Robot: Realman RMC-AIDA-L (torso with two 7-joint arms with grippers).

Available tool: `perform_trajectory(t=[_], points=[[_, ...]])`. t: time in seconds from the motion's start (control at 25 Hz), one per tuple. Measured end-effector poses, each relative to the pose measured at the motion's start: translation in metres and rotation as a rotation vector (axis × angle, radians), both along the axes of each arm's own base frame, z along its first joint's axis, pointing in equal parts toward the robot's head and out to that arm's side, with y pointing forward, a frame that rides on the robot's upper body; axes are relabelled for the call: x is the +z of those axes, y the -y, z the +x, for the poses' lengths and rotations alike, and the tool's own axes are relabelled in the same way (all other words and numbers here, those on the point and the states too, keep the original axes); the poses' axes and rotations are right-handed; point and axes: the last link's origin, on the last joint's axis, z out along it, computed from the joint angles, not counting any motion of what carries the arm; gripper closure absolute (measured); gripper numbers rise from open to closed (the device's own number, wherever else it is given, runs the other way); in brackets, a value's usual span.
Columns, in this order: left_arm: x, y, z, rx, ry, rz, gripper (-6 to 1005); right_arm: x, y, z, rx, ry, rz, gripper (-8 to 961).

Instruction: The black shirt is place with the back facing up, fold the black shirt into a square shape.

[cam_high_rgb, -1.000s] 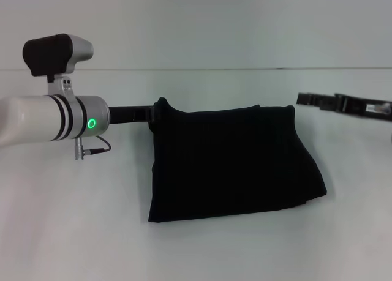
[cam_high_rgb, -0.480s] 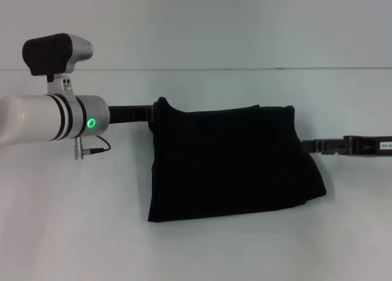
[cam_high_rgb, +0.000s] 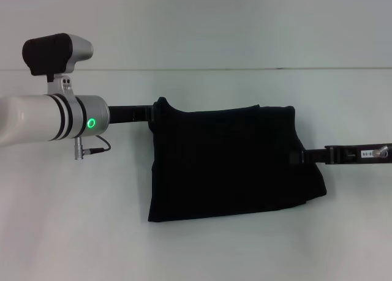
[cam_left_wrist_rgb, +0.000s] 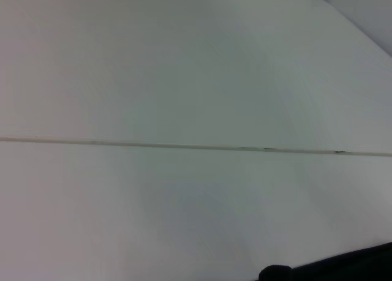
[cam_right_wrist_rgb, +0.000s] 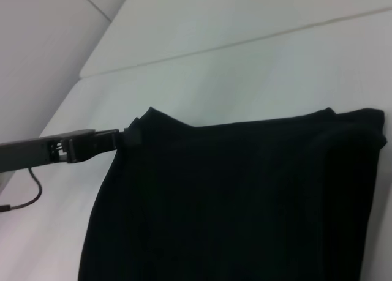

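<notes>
We pin the black shirt [cam_high_rgb: 233, 164] at its far left corner with our left gripper [cam_high_rgb: 153, 114], seemingly clamped, while our right gripper [cam_high_rgb: 298, 156] meets its right edge, grip unclear.

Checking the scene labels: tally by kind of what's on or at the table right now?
Black shirt: 1
Grippers: 2, the left gripper at the shirt's far left corner, the right gripper at its right edge
White table: 1
Total: 4
</notes>
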Motion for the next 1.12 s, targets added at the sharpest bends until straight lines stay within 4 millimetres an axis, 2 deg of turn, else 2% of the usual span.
perform_trajectory(t=[0.16, 0.28, 0.48, 0.72, 1.12], points=[[0.000, 0.000, 0.000, -0.001, 0.000, 0.000, 982, 0.000, 0.003, 0.001, 0.007, -0.006, -0.010, 269], [0.000, 0.000, 0.000, -0.001, 0.000, 0.000, 982, 0.000, 0.005, 0.001, 0.009, -0.013, -0.013, 517], [0.000, 0.000, 0.000, -0.001, 0.000, 0.000, 981, 0.000, 0.009, 0.004, 0.002, -0.020, -0.017, 759], [0.000, 0.000, 0.000, 0.001, 0.002, 0.000, 981, 0.001, 0.013, 0.009, -0.011, -0.021, -0.017, 924], [0.000, 0.000, 0.000, -0.001, -0.002, -0.002, 980, 0.003, 0.015, 0.016, -0.044, -0.026, -0.003, 872]])
